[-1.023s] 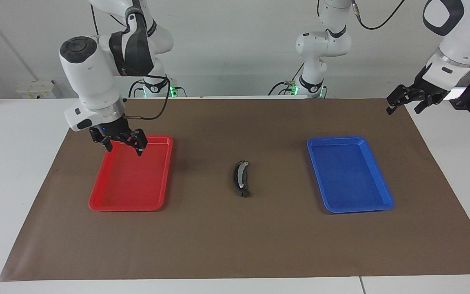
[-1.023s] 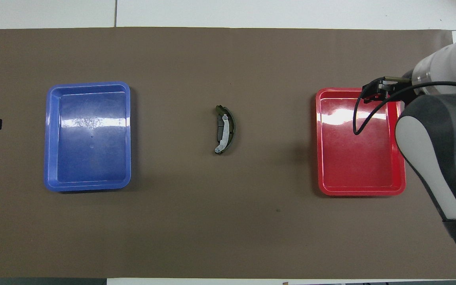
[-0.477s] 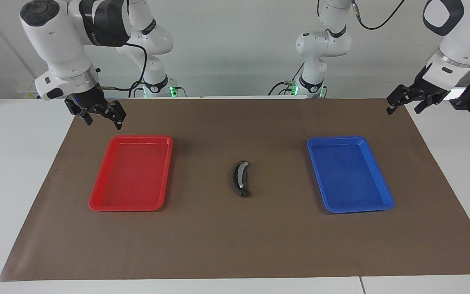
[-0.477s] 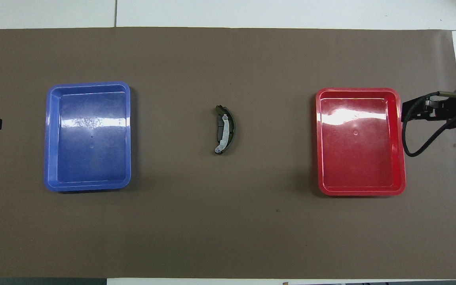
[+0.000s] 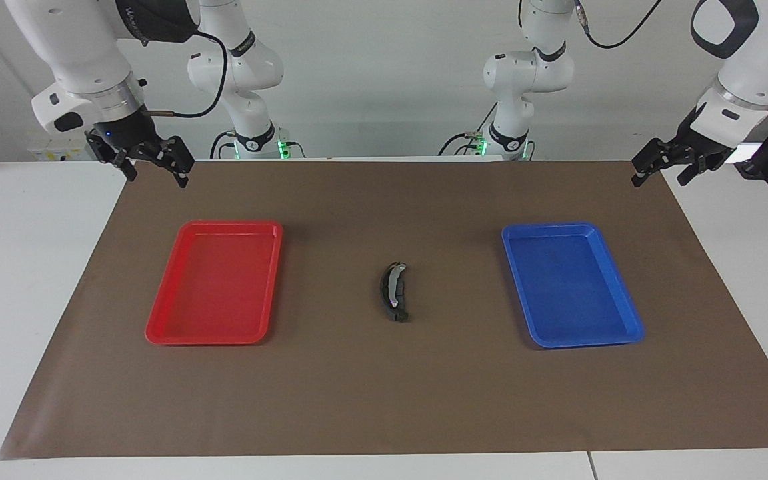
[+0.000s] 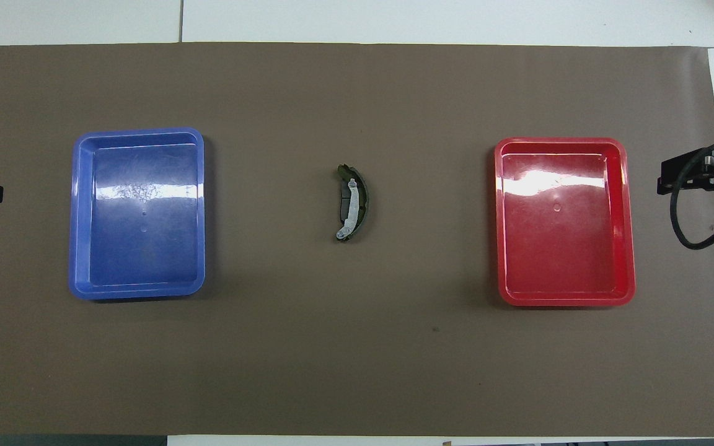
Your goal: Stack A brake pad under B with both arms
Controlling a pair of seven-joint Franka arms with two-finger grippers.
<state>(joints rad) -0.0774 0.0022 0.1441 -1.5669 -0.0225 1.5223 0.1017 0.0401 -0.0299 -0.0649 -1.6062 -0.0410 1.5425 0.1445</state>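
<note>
Overhead view: B (image 6: 353,202) lies lengthwise toward and away from robots.

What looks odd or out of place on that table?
Nothing is spilled or broken. Both trays, red and blue, hold nothing, and the two brake pads lie stacked on the mat between them. Both claws hang away from them.
</note>
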